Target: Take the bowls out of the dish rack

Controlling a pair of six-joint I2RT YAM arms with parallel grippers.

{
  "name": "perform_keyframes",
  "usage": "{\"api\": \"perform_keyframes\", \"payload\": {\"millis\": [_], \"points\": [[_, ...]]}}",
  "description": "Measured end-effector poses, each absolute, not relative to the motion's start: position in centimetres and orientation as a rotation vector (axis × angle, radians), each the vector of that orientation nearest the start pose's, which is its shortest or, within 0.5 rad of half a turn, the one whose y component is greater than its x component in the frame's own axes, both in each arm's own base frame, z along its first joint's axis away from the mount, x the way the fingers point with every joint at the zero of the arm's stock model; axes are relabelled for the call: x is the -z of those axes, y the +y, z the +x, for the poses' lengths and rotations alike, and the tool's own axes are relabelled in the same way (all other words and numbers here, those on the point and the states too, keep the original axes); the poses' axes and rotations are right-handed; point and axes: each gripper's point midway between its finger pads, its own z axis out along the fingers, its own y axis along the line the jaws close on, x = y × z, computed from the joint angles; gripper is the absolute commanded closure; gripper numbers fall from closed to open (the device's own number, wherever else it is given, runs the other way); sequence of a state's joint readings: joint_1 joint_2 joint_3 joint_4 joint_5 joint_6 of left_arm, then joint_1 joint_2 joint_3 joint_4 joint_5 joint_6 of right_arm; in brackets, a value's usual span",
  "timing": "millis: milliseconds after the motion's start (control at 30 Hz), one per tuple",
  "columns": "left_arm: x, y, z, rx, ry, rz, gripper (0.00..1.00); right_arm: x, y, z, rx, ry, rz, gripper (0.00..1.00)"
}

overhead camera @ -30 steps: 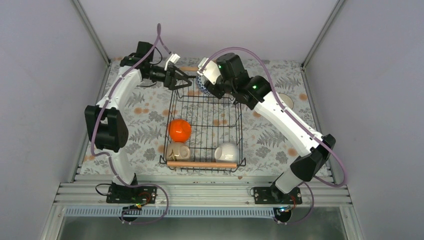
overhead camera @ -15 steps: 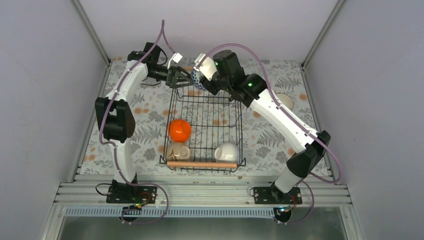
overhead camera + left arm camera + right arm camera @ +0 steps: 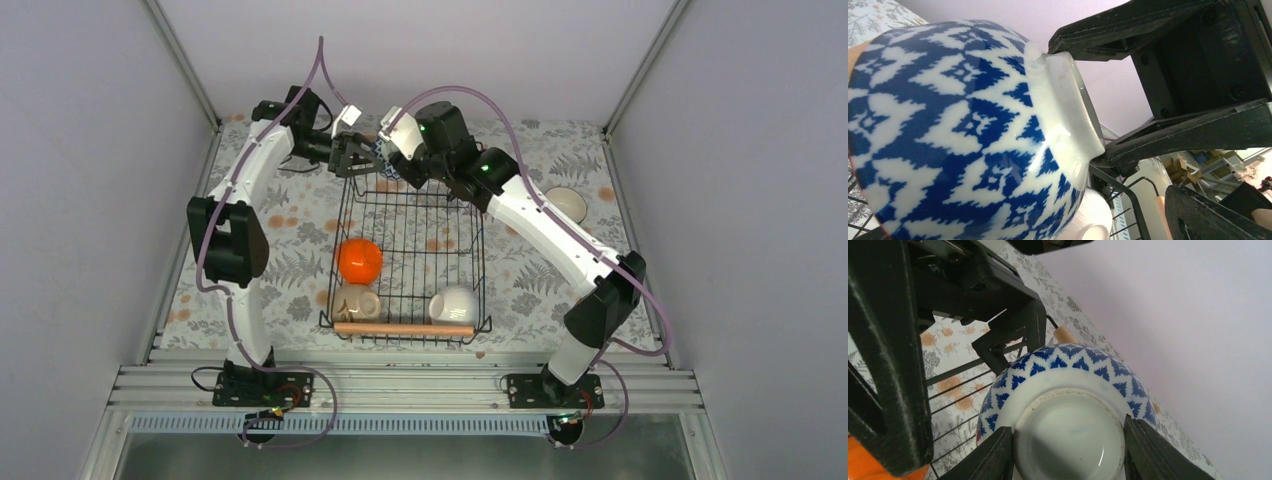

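Now we see the right gripper [image 3: 1068, 427] closed on the blue bowl [image 3: 1068, 365]. Its two fingers [image 3: 1148, 30] press on the white foot ring from both sides. The bowl hangs tilted, with the foot toward the right wrist and the patterned side toward the left gripper [image 3: 356, 158].

The left gripper stands wide open and holds nothing. It is just beside the bowl, facing the right gripper. One of its fingers [image 3: 888, 365] is very near the bowl's side, but we cannot tell if it touches.

Both grippers are above the far end of the rack [image 3: 403, 328], the left one over the far left corner. Well behind them, toward the arm bases, three bowls lie in the rack. The orange bowl [image 3: 360, 260] is on the left, the beige bowl [image 3: 355, 300] is just behind it at the near handle, and the white bowl [image 3: 455, 303] is at the near right. One pale bowl [image 3: 566, 203] rests on the table [image 3: 290, 250], outside the rack, to the right of the right forearm.
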State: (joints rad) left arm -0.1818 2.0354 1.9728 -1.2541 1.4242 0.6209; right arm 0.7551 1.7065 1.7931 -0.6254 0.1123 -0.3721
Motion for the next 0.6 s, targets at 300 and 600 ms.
{"api": "perform_keyframes", "payload": {"millis": [300, 600], "points": [[-29.5, -23.6, 37.5, 1.644, 1.832, 1.01, 0.27, -32.9, 33.7, 38.4, -0.147, 1.797, -1.054, 0.92], [-30.1, -23.4, 37.3, 1.617, 1.827, 1.019, 0.41, -30.8, 33.4, 38.4, -0.141, 1.833, -1.074, 0.91]]}}
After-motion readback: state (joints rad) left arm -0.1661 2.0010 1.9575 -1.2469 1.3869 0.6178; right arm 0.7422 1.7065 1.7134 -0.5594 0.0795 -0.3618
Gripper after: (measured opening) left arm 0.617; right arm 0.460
